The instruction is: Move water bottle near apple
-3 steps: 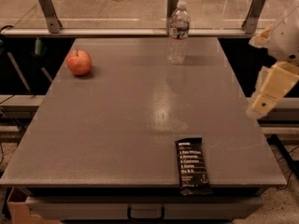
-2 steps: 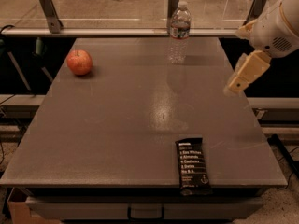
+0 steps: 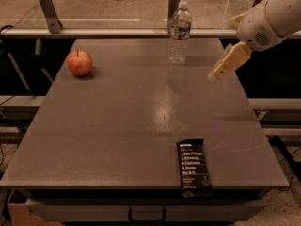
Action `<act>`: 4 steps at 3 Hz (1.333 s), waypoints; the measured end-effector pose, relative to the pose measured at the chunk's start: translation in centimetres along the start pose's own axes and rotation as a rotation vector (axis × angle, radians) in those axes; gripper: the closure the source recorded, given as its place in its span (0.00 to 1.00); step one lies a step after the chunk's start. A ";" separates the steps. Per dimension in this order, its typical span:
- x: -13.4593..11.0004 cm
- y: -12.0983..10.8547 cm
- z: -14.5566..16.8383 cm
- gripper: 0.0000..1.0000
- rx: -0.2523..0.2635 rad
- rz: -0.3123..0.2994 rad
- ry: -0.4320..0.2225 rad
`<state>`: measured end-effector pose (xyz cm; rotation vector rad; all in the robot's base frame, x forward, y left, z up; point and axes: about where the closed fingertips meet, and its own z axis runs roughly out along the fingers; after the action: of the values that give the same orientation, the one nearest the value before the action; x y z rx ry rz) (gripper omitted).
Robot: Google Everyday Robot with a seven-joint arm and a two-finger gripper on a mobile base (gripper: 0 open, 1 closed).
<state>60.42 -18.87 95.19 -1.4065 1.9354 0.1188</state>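
Observation:
The water bottle (image 3: 179, 33) stands upright near the far edge of the grey table (image 3: 122, 121), right of centre. It is clear and ribbed, with a white cap and a dark label band. The red-orange apple (image 3: 79, 62) sits at the far left of the table, well apart from the bottle. My gripper (image 3: 218, 73) hangs above the table's right side, to the right of the bottle and a little nearer than it, not touching it. It holds nothing that I can see.
A dark snack bar wrapper (image 3: 193, 166) lies flat near the table's front edge, right of centre. A low rail with metal posts (image 3: 47, 8) runs behind the table. The table's right edge is just below the arm.
The arm has moved left and up, from beyond the table's right edge to over its right side, closer to the water bottle. The bottle, apple and snack bar have not moved.

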 end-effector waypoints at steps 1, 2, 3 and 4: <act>0.1 -0.1 0.2 0.00 0.015 0.047 -0.014; 0.2 0.0 2.8 0.00 0.007 0.187 -0.094; -0.9 -1.3 6.5 0.00 0.015 0.358 -0.229; -2.9 -3.1 9.5 0.00 0.021 0.453 -0.366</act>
<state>68.26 -13.41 90.98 -0.8382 1.8969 0.5273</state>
